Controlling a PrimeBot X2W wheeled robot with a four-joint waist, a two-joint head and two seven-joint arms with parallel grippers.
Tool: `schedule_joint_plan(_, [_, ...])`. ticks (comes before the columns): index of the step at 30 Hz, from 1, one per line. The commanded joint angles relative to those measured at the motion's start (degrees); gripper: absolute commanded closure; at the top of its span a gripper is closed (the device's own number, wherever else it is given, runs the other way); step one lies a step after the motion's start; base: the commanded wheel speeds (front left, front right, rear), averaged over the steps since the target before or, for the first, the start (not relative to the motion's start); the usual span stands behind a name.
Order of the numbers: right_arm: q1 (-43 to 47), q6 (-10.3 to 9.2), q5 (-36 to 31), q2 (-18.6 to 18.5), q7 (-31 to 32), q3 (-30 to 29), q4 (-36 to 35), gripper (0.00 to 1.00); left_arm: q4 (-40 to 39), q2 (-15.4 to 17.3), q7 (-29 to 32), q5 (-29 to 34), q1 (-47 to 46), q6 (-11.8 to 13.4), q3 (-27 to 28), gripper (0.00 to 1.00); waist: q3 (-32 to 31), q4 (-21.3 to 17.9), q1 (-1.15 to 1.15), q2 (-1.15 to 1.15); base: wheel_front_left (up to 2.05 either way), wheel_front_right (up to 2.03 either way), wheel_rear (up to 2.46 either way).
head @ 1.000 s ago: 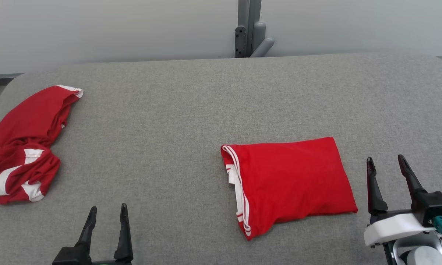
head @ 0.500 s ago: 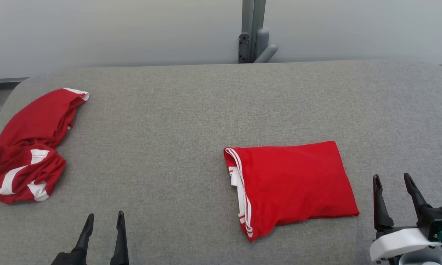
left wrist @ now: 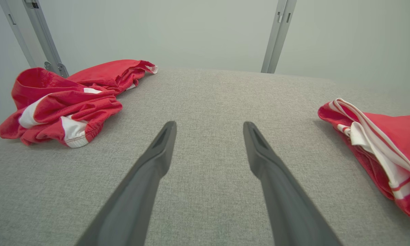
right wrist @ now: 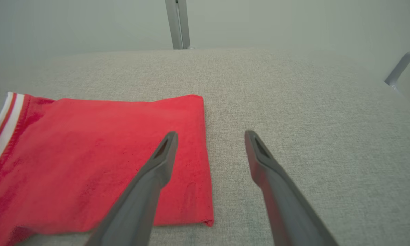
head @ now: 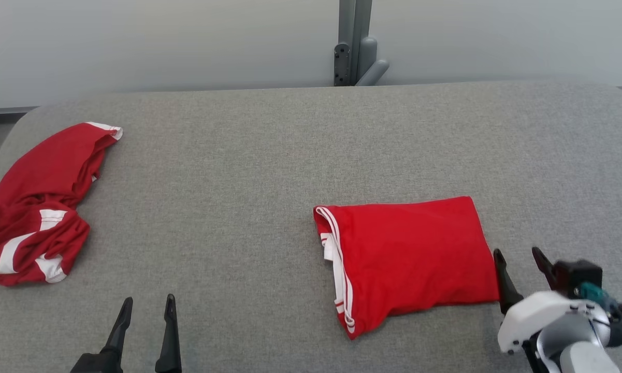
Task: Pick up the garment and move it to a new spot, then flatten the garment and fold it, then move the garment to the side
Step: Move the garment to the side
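Your folded red garment (head: 409, 259) lies flat on the grey padded table (head: 269, 155), right of centre and toward the near edge, with its white-striped hem facing left. Your right gripper (head: 517, 252) sits just beside the garment's right edge, fingers spread and nothing between them. Seen from that wrist, one finger (right wrist: 150, 177) overlaps the edge and the other is over bare table. Your left gripper (head: 150, 299) hangs at the near left, likewise spread and empty. A crumpled red garment (head: 36, 207) lies at the table's left edge, well apart.
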Motion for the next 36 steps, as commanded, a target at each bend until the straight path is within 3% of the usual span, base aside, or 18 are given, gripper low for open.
schedule_joint_plan(1, [-2.6,-0.01,-1.2,-1.0,4.9,0.3,-0.9,0.00,-0.3,0.1,-0.2,0.2,-0.6,-0.2,0.0,0.00,0.6,0.0,0.00,0.00,0.00,0.00,0.00])
schedule_joint_plan(7, [-11.5,-0.02,-1.4,-2.5,25.7,1.3,-3.0,0.00,-0.5,0.1,-0.2,-0.3,-2.5,-0.4,-1.1,0.00,3.3,0.3,0.00,0.00,0.00,0.00,0.00])
schedule_joint_plan(12, [-16.4,-0.05,0.2,-3.9,36.6,2.7,0.0,0.00,-0.3,0.1,-0.2,-1.5,-4.2,-0.6,-1.2,0.00,6.0,1.2,0.00,0.00,0.00,0.00,0.00])
schedule_joint_plan(20, [-19.8,-0.01,1.3,-3.0,40.5,2.6,5.3,0.00,-0.7,0.1,-0.2,-1.8,-6.5,-0.8,-0.8,0.00,9.0,2.3,0.00,0.00,0.00,0.00,0.00])
schedule_joint_plan(27, [-20.2,-0.01,3.4,-2.8,40.4,2.6,9.0,0.00,-0.5,0.1,-0.2,-1.9,-6.9,-1.0,-0.1,0.00,9.3,2.1,0.00,0.00,0.00,0.00,0.00])
schedule_joint_plan(29, [-20.6,-0.01,4.0,-2.6,39.7,2.1,9.4,0.76,-0.4,0.1,-0.2,-1.9,-7.0,-1.0,-0.2,0.00,9.3,1.8,0.00,0.00,0.00,0.00,0.00])
schedule_joint_plan(30, [-20.7,-0.01,4.2,-2.6,39.6,2.2,9.7,1.00,-0.4,0.1,-0.2,-2.0,-7.1,-0.9,-0.2,0.00,9.3,1.6,0.00,0.00,0.00,0.00,0.00])
schedule_joint_plan(36, [-22.3,-0.05,7.1,-2.8,37.8,2.6,9.2,1.00,-1.0,0.1,-0.2,-2.1,-7.2,-0.9,0.2,0.00,10.0,-0.8,0.00,0.00,0.00,0.00,0.00])
